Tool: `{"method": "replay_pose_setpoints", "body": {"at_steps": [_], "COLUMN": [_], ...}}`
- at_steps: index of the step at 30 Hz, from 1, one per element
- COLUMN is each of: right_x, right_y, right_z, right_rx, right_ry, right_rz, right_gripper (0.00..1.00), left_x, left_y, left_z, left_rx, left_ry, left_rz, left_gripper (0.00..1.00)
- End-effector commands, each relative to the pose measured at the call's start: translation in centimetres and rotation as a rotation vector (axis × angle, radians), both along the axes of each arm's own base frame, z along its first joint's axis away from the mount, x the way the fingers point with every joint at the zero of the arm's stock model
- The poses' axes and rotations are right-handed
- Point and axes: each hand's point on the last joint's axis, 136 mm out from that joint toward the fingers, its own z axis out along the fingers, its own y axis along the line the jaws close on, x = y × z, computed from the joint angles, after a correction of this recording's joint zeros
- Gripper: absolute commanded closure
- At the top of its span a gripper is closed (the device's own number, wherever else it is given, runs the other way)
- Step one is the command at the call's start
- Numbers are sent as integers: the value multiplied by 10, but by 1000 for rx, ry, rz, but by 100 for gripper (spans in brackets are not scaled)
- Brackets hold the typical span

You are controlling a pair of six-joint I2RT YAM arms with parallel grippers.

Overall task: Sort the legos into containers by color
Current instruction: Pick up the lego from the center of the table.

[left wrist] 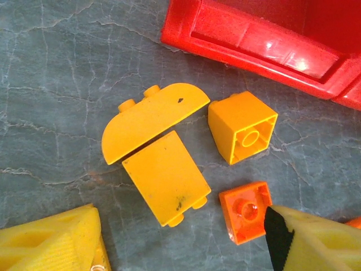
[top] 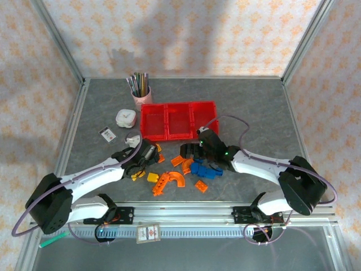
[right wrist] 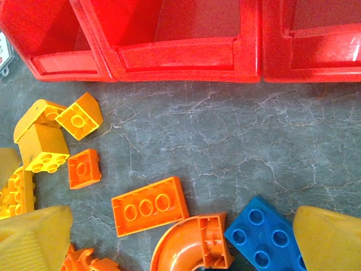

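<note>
On the grey marbled surface [top: 254, 113] the legos [top: 169, 178] lie scattered nearest us. Our left pincer [top: 142, 158] and right pincer [top: 198, 151] hover wide, holding nothing. Beyond, the containers [top: 167, 121] look empty, so we judge sorting hardly begun.

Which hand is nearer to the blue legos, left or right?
Right. The right hand hangs just above the blue legos, one lying between its fingers. The left hand is farther left, over the yellow pieces.

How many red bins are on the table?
3, joined side by side in a row behind the legos: left bin, middle bin, right bin. None appears hidden.
</note>
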Motion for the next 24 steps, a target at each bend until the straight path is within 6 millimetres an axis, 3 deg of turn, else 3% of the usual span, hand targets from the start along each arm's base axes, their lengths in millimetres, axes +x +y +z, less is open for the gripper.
{"method": "replay_pose_setpoints", "body": {"at_steps": [1,11,24], "right_x": [7,8,10], "right_y": [3,-1,-3], "right_z": [12,19,14], "right_rx": [6,4,-25], "right_ry": [-44,-79,-84], "right_rz": [-12,-12,-15], "right_gripper": [0,0,0], "left_x": [15,21,30], "left_y": [0,9,6], "left_z": [8,-8,-25], "left_rx": [9,66,88], "left_ry": [-61,-50,-36], "left_rz": [60,138,167], "left_gripper": [24,30,39]}}
